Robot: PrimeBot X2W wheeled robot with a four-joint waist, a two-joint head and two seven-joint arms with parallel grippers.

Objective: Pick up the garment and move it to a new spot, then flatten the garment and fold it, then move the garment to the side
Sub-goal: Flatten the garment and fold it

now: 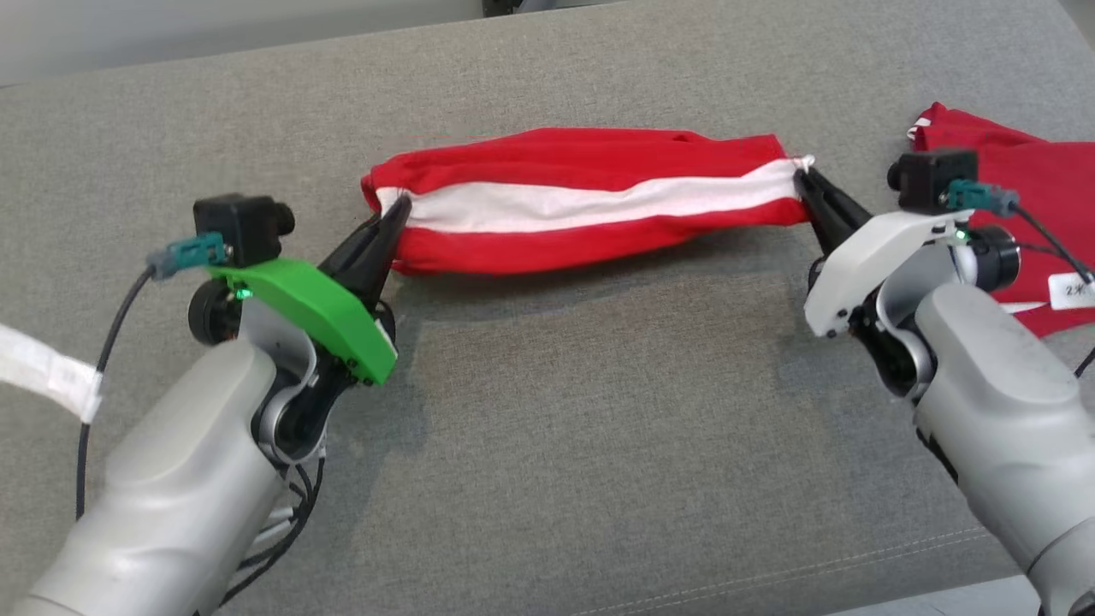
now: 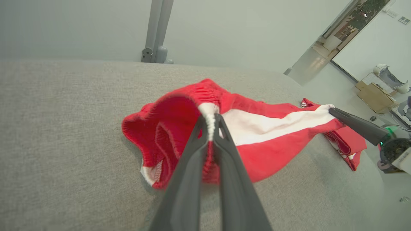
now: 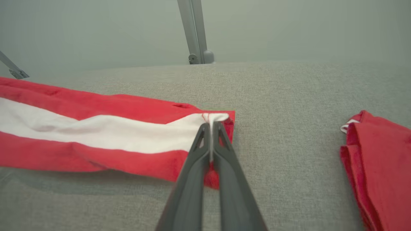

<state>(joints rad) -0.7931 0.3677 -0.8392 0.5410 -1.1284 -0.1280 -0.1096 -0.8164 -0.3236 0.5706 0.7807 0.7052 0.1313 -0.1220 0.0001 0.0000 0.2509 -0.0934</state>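
The garment point(image 1: 590, 201), red with a broad white stripe along its length, is stretched left to right across the middle of the grey cushion point(image 1: 547, 445). It is held at both short ends. A band of shadow under it suggests it hangs just clear of the cushion, though I cannot tell whether its near edge touches. The left wrist view shows its left end as a ribbed, elastic-looking opening that gapes into a pouch.

The left gripper point(image 1: 395, 210) has its jaws closed on that end, right at the white stripe. The right gripper point(image 1: 804, 180) has its jaws clamped on the white corner of the right end.

It looks like light, soft knit. It sags between the two holds, it will crumple as soon as tension drops, and it may twist if one arm leads the other. The thin pinch on the right corner looks the likelier to slip. For flattening, holds on the hemmed or ribbed edges should be the firmest, and both ends should come down together with the cloth kept taut.

Further out, a second red garment point(image 1: 1035, 188) lies folded at the right edge, well apart, with a white label point(image 1: 1069, 291) near it. A white strip point(image 1: 47, 372) crosses the left edge.
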